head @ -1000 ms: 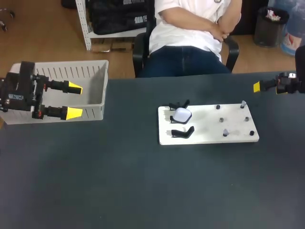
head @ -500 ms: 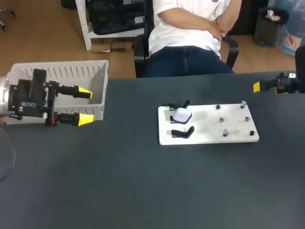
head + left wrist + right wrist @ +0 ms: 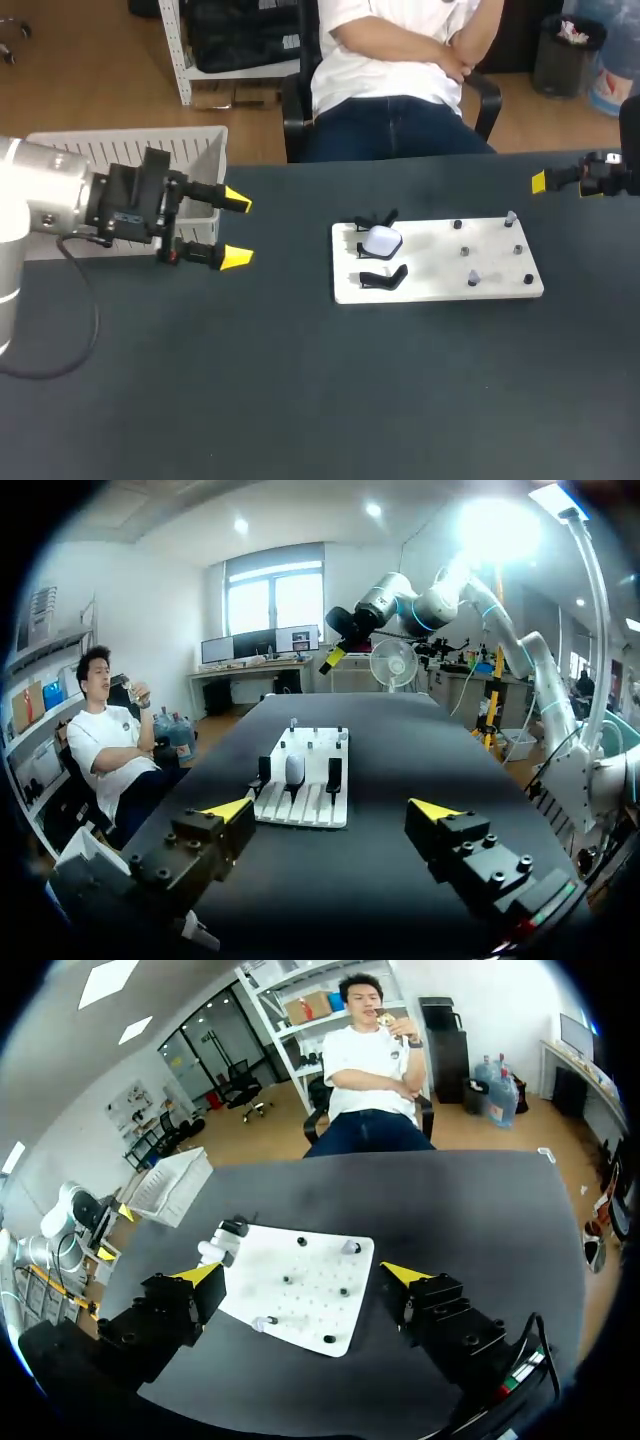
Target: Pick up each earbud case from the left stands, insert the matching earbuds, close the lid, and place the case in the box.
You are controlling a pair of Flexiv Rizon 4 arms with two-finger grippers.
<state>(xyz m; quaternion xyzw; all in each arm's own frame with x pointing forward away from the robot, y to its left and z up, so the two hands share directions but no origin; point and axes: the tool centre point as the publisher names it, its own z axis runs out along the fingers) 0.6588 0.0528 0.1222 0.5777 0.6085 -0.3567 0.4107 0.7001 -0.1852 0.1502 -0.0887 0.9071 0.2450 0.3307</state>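
My left gripper point(image 3: 235, 230) hangs with its fingers spread wide over the left rear part of the table point(image 3: 300, 400), just beside the near right corner of the slatted box point(image 3: 214, 180). It points toward the white board point(image 3: 430, 288) lying nearer the table's right rear. The step in hand, as I judge it, is the reach for the white earbud case point(image 3: 381, 240), which sits on the middle of three black stands point(image 3: 384, 277) along the board's left edge. To do it well I should hold the fingers apart, come in level so the case passes between them, clear the bare stands on either side, and close on its two flanks. My right gripper point(image 3: 300, 1272), fingers also spread, hangs by the table's right rear corner, well apart from the small grey earbuds point(image 3: 474, 279) on the board's right half. The box stands at the table's left rear corner. My arm hides most of its inside, so I cannot tell what it holds.
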